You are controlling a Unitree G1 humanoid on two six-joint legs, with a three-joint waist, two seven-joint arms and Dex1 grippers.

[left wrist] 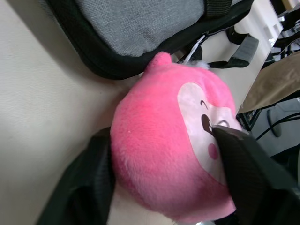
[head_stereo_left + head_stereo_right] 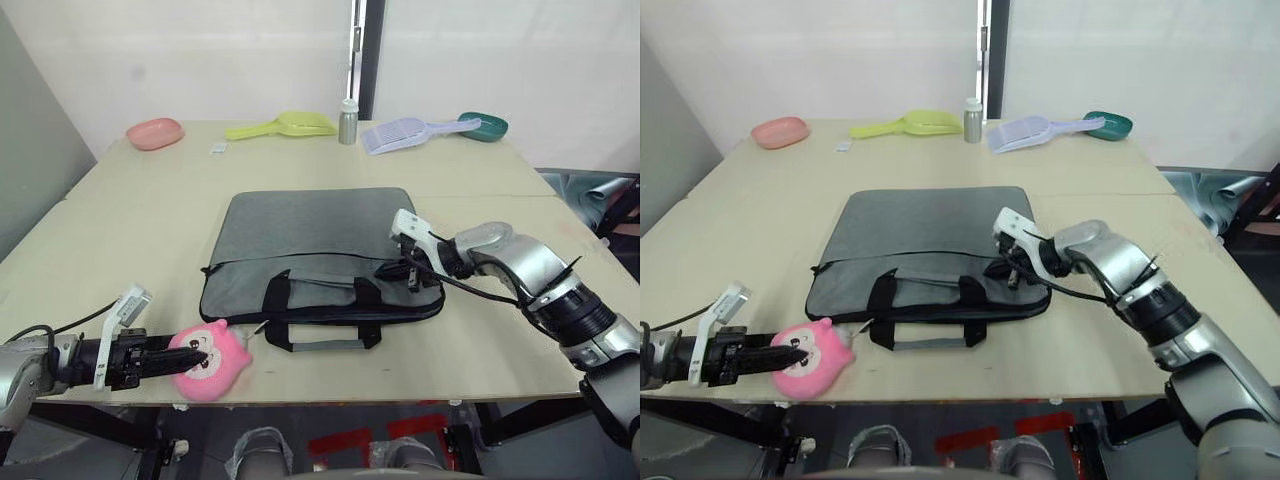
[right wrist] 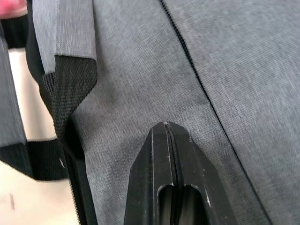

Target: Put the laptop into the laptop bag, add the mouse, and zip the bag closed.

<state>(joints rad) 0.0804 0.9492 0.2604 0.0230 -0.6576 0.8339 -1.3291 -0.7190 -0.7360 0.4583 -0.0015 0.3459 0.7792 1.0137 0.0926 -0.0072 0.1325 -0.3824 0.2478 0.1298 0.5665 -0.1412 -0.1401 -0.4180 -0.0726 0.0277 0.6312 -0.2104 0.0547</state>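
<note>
Right gripper (image 3: 171, 129), jaws pressed together, resting on grey fabric laptop bag (image 2: 310, 240) mid-frame; left gripper (image 2: 175, 358) pinching pink plush toy (image 2: 210, 362), lower left. Zipping probably needs firm, straight pull.

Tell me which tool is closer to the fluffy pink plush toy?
Left. The left tool is closing on the fluffy pink plush toy; the right tool rests on the grey fabric laptop bag, well away.

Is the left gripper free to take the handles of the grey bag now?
Probably not yet. The left gripper is closing on the pink plush toy, so its fingers are occupied. The handles of the laptop bag lie uncovered close beside it, once it lets go.
</note>
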